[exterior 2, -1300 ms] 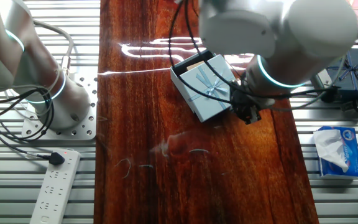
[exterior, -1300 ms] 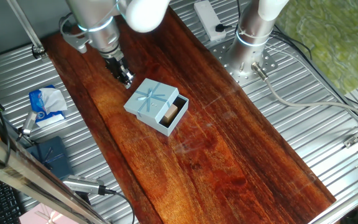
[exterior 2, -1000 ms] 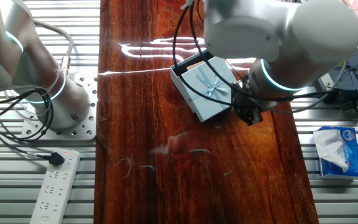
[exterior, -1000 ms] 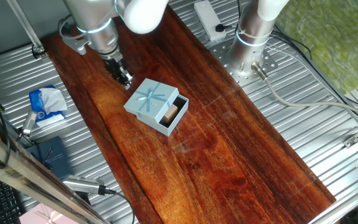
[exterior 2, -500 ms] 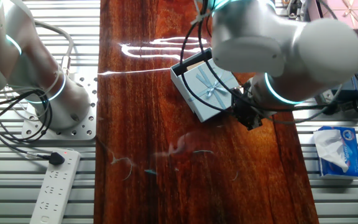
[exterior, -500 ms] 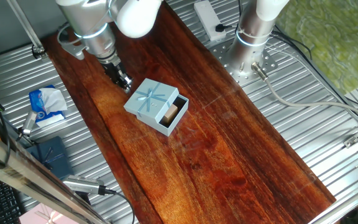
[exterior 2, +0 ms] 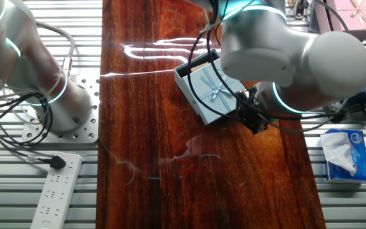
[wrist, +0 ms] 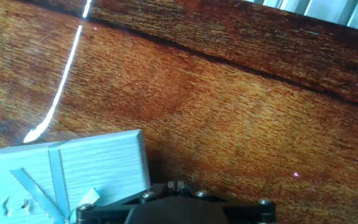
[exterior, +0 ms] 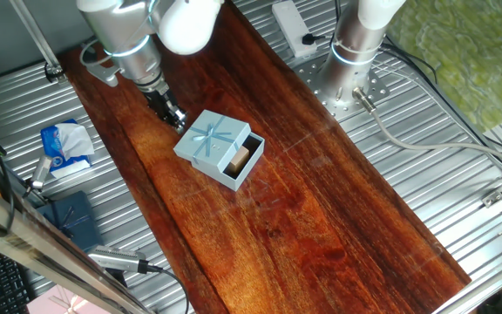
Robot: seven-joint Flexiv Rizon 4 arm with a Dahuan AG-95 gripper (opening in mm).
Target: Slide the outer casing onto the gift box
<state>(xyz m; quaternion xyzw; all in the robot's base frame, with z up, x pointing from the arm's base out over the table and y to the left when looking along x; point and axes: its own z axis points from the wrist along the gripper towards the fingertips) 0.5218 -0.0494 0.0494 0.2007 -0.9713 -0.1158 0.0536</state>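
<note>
The outer casing [exterior: 212, 139], a pale-blue sleeve with a ribbon bow, lies on the wooden table. The gift box [exterior: 247, 157], with its tan insert, sticks partly out of the casing's open side. My gripper [exterior: 174, 119] stands fingers-down just beside the casing's opposite side, shut and holding nothing. In the other fixed view the casing [exterior 2: 215, 93] lies up and to the left of the gripper [exterior 2: 257, 124], and the tray end [exterior 2: 199, 62] shows at the far side. In the hand view the casing's corner [wrist: 67, 171] lies left of my closed gripper [wrist: 176, 185].
A tissue pack [exterior: 65, 146] and a dark navy box [exterior: 70, 218] lie on the metal surface left of the board. A pink box [exterior 2: 356, 11], a power strip [exterior 2: 54, 187] and a second arm's base [exterior: 352, 65] stand around the board's edges.
The arm has shifted slightly, and the gripper has come down a little beside the casing. The casing and gift box have not moved.
</note>
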